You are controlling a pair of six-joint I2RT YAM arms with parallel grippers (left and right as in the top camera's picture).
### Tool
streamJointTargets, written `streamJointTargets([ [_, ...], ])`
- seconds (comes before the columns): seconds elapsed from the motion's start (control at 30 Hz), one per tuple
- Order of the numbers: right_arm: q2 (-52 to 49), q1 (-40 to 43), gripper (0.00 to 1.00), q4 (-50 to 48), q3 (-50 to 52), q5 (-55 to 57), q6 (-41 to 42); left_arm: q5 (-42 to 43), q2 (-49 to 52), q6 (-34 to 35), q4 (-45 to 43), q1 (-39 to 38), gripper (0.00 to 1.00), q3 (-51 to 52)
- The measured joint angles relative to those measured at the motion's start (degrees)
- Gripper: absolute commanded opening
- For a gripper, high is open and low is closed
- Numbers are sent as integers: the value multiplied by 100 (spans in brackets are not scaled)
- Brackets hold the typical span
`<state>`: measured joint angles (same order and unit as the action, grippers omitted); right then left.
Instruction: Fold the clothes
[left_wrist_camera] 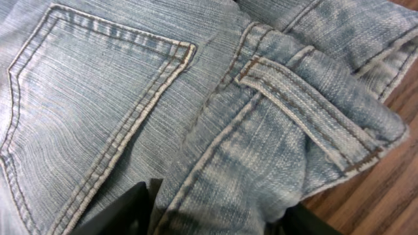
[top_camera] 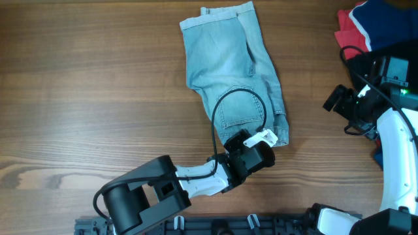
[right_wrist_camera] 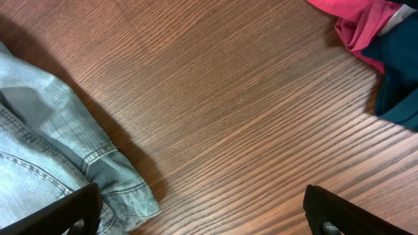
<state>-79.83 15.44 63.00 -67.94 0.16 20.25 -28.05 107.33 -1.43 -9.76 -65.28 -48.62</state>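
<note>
The pale blue jeans [top_camera: 225, 65] lie folded on the wooden table, with the waistband towards the front. My left gripper [top_camera: 264, 138] is at the front edge of the waistband. In the left wrist view its fingers [left_wrist_camera: 215, 219] close on a bunched fold of denim [left_wrist_camera: 215, 98] beside a belt loop, and a stitched back pocket is at the left. My right gripper [top_camera: 334, 101] hangs to the right of the jeans. In the right wrist view it is open and empty [right_wrist_camera: 196, 215] over bare wood, with a corner of the jeans [right_wrist_camera: 39, 163] by its left finger.
Red and navy garments [top_camera: 372, 23] are piled at the back right corner and also show in the right wrist view [right_wrist_camera: 385, 46]. Bare wooden table [top_camera: 78, 98] lies left of the jeans. A black cable loops over the jeans from my left arm.
</note>
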Motion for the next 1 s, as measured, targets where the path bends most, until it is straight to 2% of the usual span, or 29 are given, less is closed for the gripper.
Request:
streamJointTargets([
  [0.1,0,0,100,0,0,0,0,-133,0,7,4,-57,62,-26],
  [0.2,0,0,100,0,0,0,-2,-236,-44,17,7,-151,77,-50],
  [0.23,0,0,100,0,0,0,0,-256,-83,26,11,-173,80,-52],
  [0.37,0,0,100,2,0,0,0,-330,-197,17,55,-181,79,-83],
  [0.4,0,0,100,2,0,0,0,-343,-197,17,61,-186,76,-85],
  [0.43,0,0,100,2,0,0,0,-343,-197,17,66,-190,68,-85],
  [0.47,0,0,100,2,0,0,0,-345,-197,17,70,-197,54,-85],
  [0.5,0,0,100,2,0,0,0,-345,-197,44,68,-212,47,-85],
  [0.53,0,0,100,2,0,0,0,-343,-197,42,68,-214,22,-85],
  [0.57,0,0,100,2,0,0,-2,-339,-199,9,68,-221,6,-87],
  [0.7,0,0,100,15,0,0,-2,-442,-221,66,118,-227,4,-92],
  [0.8,0,0,100,22,0,0,-22,-774,-697,398,702,-210,4,-103],
  [0.9,0,0,100,24,0,-2,-24,-1008,-1928,1403,2041,142,4,-173],
  [0.97,0,0,100,26,2,-7,-24,-1102,-2852,2581,3543,765,4,-236],
  [1.0,0,0,100,24,2,-11,-24,-1137,-3088,2951,3886,1040,4,-236],
])
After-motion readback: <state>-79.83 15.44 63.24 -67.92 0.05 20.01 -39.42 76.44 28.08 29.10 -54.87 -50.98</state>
